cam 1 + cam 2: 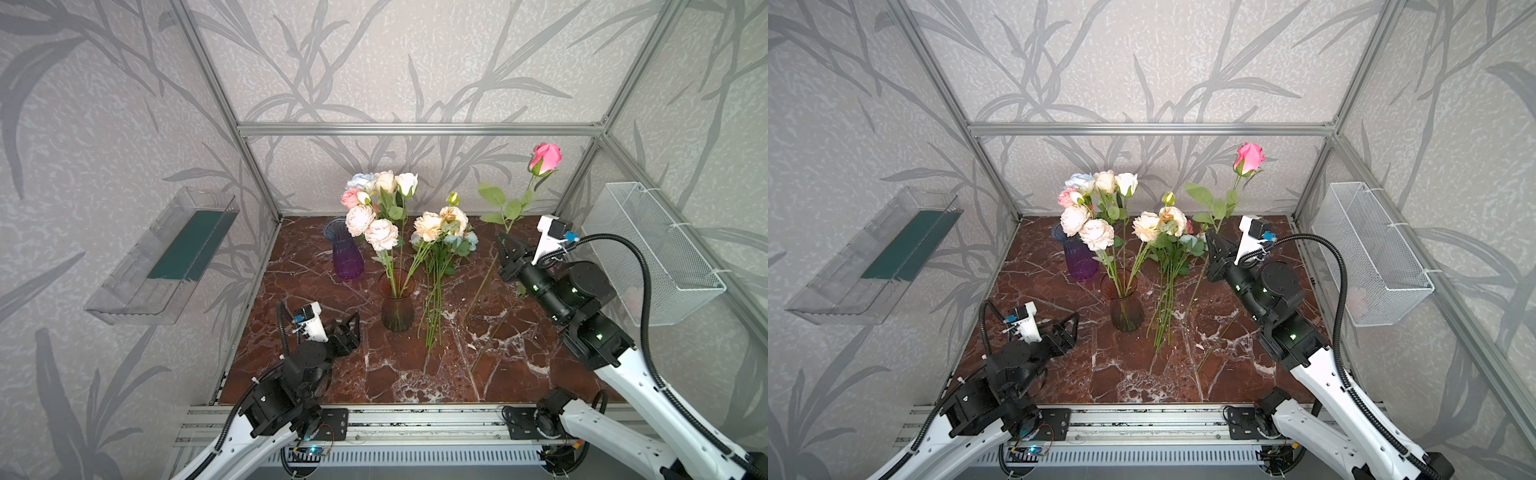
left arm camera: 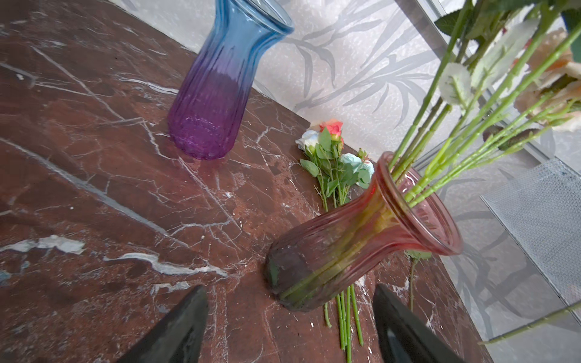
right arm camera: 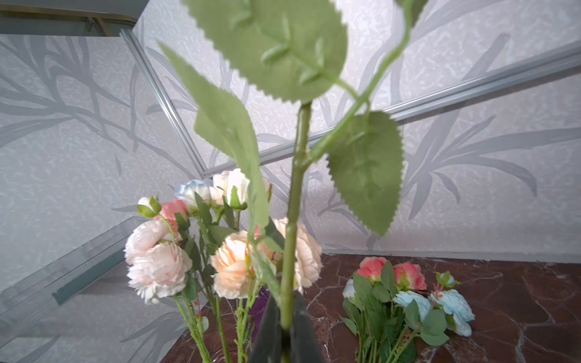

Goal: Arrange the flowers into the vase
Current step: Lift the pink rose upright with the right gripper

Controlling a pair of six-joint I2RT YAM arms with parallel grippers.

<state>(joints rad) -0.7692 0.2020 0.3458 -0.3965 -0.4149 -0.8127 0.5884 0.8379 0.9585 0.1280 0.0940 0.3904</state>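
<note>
At right, right end effector (image 1: 508, 245) grips near-upright pink rose (image 1: 545, 158), head up; left end effector (image 1: 354, 322) released.

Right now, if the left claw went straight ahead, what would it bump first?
Most likely the reddish vase: it stands just ahead of the open left claw, though how far is hard to judge.

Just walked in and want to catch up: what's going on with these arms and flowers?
The right gripper is shut on the stem of a pink rose, holding it upright. The left gripper sits open beside the reddish vase, which already holds several flowers. A bunch of others lies on the table to the right of that vase. The purple vase behind looks empty.
</note>
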